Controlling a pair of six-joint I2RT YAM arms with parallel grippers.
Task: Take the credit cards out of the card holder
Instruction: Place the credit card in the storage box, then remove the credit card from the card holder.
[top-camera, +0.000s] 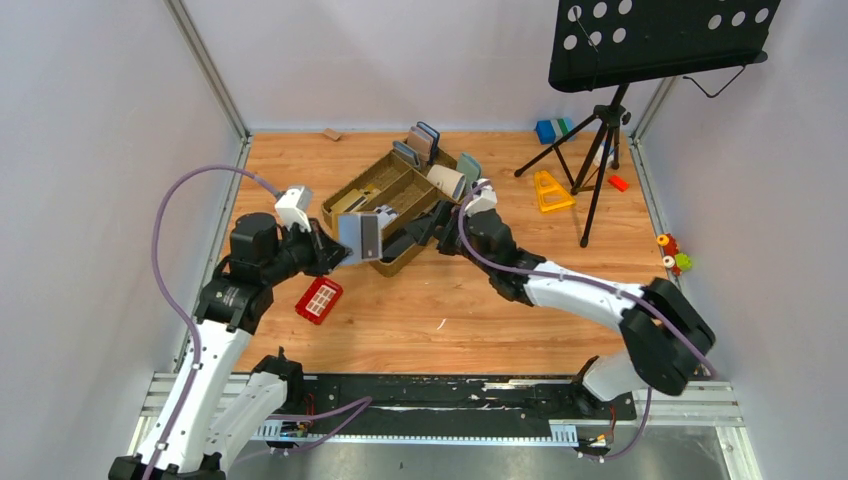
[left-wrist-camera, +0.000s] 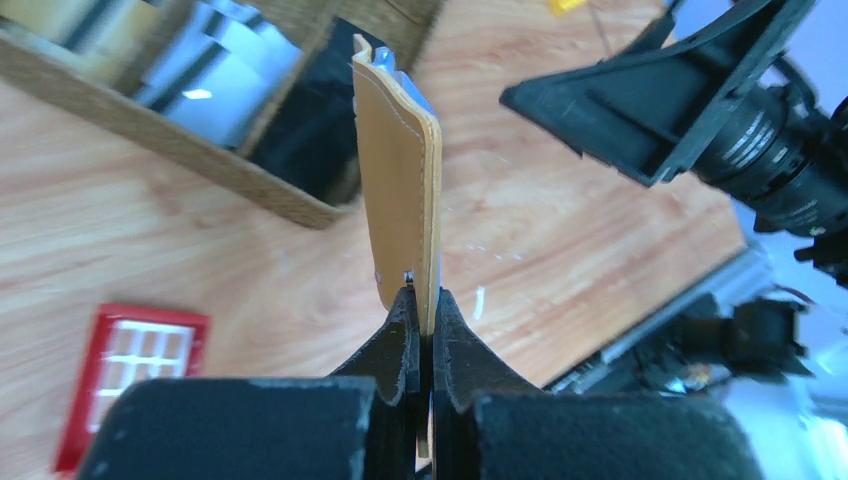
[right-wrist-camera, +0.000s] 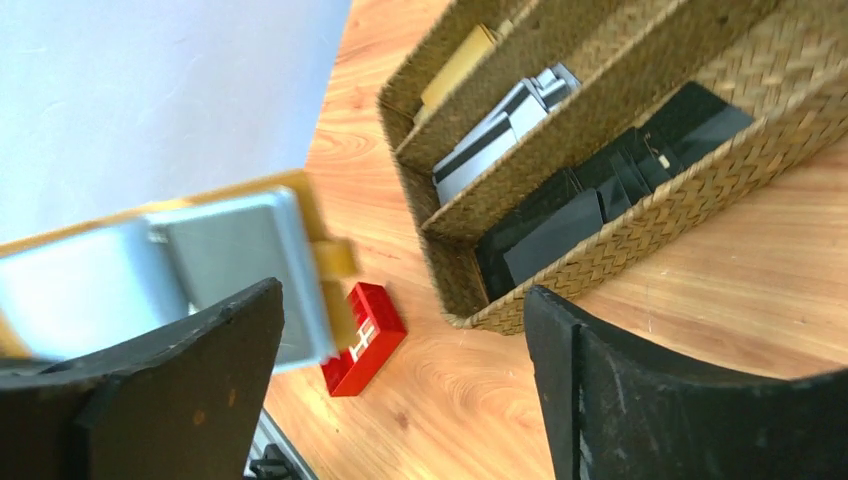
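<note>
Surface: I'm over a wooden table (top-camera: 480, 320) walled in pale grey, with a woven tray (right-wrist-camera: 600, 245) at mid-table.
Left gripper (left-wrist-camera: 424, 300): clamped tight on the bottom edge of the card holder (left-wrist-camera: 400, 190), which stands upright in the air.
Right gripper (right-wrist-camera: 402, 300): spread wide, gripping nothing, just beside the holder.
Credit cards (right-wrist-camera: 235, 255): pale grey faces show inside the holder; I can't tell how many.
Risk: it's a thin edge pinch, so I reckon any tug on a card could swivel the holder or pull it free.
Risk two: wide jaws may catch the flap instead of a card.
Writing: none I can read.
</note>
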